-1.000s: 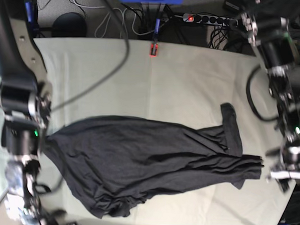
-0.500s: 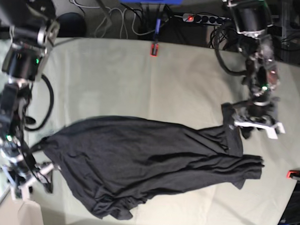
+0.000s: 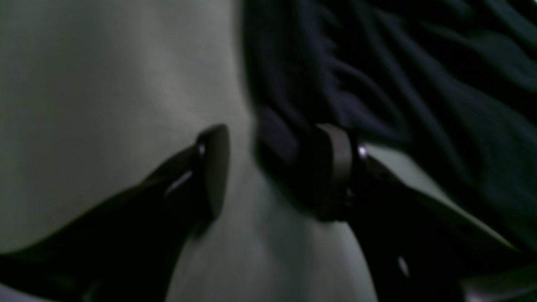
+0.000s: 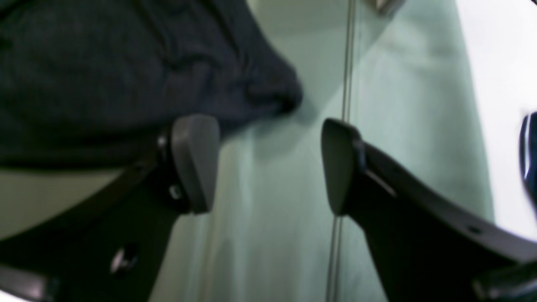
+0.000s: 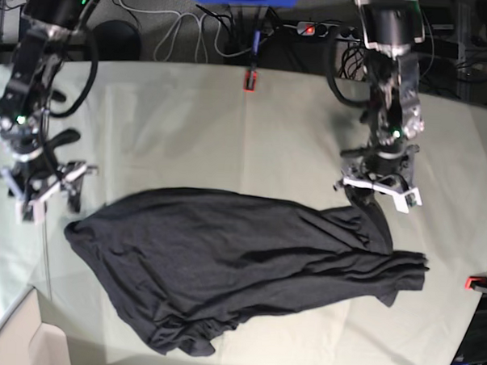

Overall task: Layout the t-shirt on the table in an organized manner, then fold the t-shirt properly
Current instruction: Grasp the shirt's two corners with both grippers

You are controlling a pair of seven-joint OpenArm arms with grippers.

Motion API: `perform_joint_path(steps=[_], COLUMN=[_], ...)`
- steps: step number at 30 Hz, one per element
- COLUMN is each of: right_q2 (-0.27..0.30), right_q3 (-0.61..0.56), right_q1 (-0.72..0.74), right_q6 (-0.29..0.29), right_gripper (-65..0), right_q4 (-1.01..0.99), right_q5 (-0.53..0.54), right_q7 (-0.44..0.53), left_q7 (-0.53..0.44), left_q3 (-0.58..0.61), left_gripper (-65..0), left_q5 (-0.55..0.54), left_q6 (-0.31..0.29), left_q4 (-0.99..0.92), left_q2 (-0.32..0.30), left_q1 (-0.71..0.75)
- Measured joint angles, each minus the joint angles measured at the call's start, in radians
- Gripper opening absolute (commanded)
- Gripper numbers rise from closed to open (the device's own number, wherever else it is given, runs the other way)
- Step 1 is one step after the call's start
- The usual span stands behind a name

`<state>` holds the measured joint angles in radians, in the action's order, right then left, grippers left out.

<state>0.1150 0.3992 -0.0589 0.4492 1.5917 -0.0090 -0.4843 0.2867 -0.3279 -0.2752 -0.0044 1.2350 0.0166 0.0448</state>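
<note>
The black t-shirt point(image 5: 240, 263) lies crumpled and spread sideways across the pale green table point(image 5: 189, 123). My left gripper point(image 5: 374, 198) stands over the shirt's upper right sleeve. In the left wrist view it point(image 3: 275, 167) is open, with a dark fold of the t-shirt point(image 3: 377, 84) between the fingers, against the right one point(image 3: 335, 167). My right gripper point(image 5: 49, 200) hovers just left of the shirt's left tip. Seen from the right wrist, it point(image 4: 268, 163) is open over bare table point(image 4: 272, 235), and the t-shirt's corner point(image 4: 168, 71) lies just beyond the left finger point(image 4: 195, 163).
Red clamps sit at the table's far edge point(image 5: 249, 80) and right edge point(image 5: 477, 283). Cables and a power strip point(image 5: 331, 30) lie behind the table. A white box corner point(image 5: 26, 343) shows at the bottom left. A thin table seam crosses the right wrist view.
The left gripper has come in from the table's right edge onto the shirt's sleeve. The right gripper has moved from the bottom left to beside the shirt's left tip. The shirt barely moved.
</note>
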Motion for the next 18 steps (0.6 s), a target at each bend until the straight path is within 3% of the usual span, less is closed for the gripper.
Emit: perform_joint_path(steps=[6, 13, 16, 18], right_q2=[-0.004, -0.004, 0.000, 0.002], right_q3=[0.036, 0.047, 0.043, 0.043], right_q1=[-0.024, -0.018, 0.014, 0.056], right_q6=[0.000, 0.000, 0.001, 0.002], right_gripper=[-25.6, -25.4, -25.3, -25.3], right_q4=[-0.001, -0.023, -0.116, -0.196], right_q5=[0.006, 0.009, 0.002, 0.003], right_q7=[-0.002, 0.009, -0.003, 0.003], left_q7=[-0.007, -0.039, -0.050, -0.052], left_q3=[-0.004, -0.003, -0.003, -0.003], left_gripper=[-33.8, -34.0, -34.4, -38.0], left_q5=[0.005, 0.007, 0.006, 0.007], left_q6=[0.002, 0.001, 0.000, 0.001], left_q4=[0.100, -0.062, -0.117, -0.124], left_q2=[0.000, 0.000, -0.002, -0.003], left_q1=[0.049, -0.004, -0.048, -0.055])
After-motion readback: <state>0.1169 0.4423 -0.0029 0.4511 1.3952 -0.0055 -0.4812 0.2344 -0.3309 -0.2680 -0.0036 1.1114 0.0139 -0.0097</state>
